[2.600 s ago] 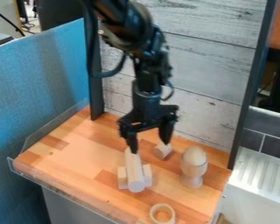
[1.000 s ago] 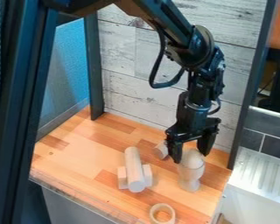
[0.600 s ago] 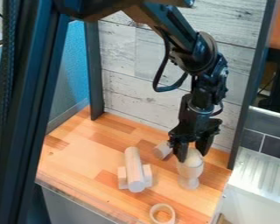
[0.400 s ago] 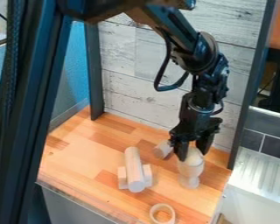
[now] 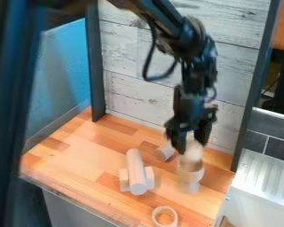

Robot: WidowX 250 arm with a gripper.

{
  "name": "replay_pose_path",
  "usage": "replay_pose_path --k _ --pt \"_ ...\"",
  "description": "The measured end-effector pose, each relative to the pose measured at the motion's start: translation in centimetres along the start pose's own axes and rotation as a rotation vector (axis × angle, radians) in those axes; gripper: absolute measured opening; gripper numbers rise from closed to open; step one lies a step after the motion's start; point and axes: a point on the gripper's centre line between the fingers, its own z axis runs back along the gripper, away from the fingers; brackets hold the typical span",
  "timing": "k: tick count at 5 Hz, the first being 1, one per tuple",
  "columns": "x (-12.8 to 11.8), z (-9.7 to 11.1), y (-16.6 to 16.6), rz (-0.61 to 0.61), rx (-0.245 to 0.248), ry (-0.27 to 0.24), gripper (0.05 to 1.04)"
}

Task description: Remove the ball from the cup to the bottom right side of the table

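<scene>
The gripper (image 5: 191, 146) hangs over the right part of the table, its two fingers on either side of the pale ball (image 5: 193, 154) and shut on it. Directly below is the cup (image 5: 191, 174), a light wooden one on a stem, upright on the table (image 5: 79, 153). The ball stands higher than it did in the cup, its lower part at the cup's rim; blur hides whether the two touch.
Left of the cup, a wooden cylinder (image 5: 136, 170) lies between two small blocks. A small pale block (image 5: 166, 151) sits behind, and a wooden ring (image 5: 164, 216) lies at the front edge. A dark post (image 5: 248, 102) borders the right side.
The gripper moved right to the cup, came down around the ball and closed on it. Since the last earlier frame it has risen slightly leftward, with the ball lifting too.
</scene>
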Motion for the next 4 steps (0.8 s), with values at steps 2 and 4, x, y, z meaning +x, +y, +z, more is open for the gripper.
replay_pose_path --k 2,4 --pt "1.4 3.9 1.8 0.038 -0.070 0.050 0.699" --pt "-2.6 0.8 6.2 -0.161 -0.036 -0.044 0.699"
